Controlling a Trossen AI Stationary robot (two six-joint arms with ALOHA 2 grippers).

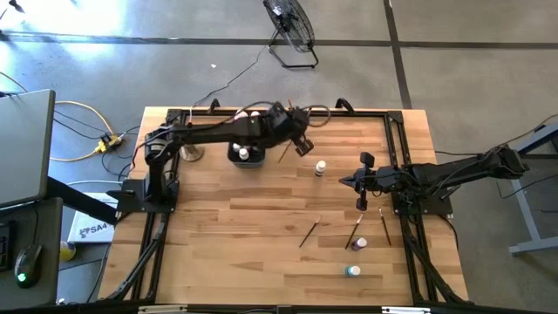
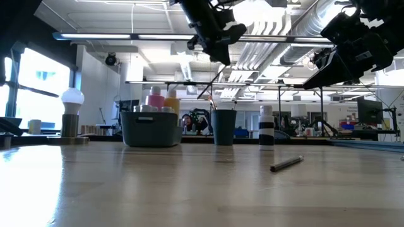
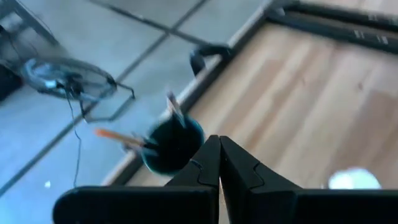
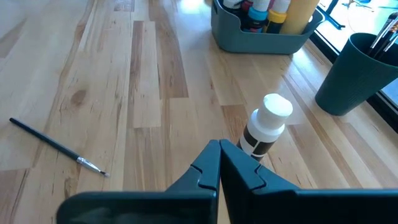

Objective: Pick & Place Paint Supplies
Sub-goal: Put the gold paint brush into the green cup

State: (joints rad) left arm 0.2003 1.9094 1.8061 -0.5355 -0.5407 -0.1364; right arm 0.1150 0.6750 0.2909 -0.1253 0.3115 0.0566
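High view showed the left gripper (image 1: 304, 145), jaws shut on a thin paintbrush, above the dark cup (image 1: 297, 118) holding brushes, probably after dropping one in.

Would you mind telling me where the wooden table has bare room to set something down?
The widest bare wood lies at centre-left, between the grey bin and the loose thin paintbrush. It is crowded near the shut right gripper, with small white-capped bottles and brushes.

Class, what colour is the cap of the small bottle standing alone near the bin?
White; the small bottle shows best in the right wrist view.
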